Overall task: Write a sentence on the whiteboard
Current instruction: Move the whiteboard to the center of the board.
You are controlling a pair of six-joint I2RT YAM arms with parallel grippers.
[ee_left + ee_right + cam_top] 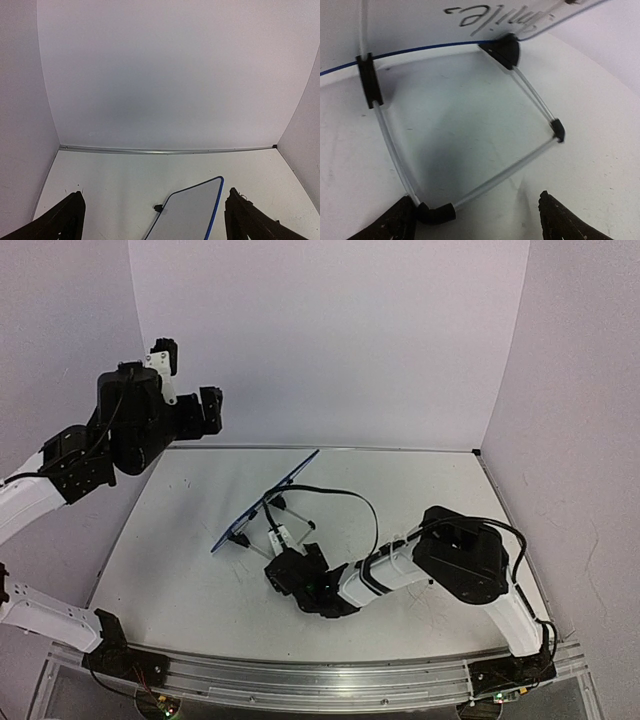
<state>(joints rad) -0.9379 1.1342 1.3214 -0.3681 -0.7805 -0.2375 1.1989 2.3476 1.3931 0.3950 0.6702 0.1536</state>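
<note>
**Right arm at the board's stand, no pen in view**

The right gripper (474, 200) sits low over the scuffed white tabletop (170, 540). Its fingers are spread wide around the near corner of the clear-tube stand with black joints (500, 175), not clasping it. Just beyond, mid-table, the small rectangular whiteboard with a thin dark-blue rim (262, 502) leans on that stand and bears dark handwriting (480, 12). The left gripper (155, 194) hangs high at far left, spread and empty. Writing looks done or paused, since further strokes call for a marker.
</note>
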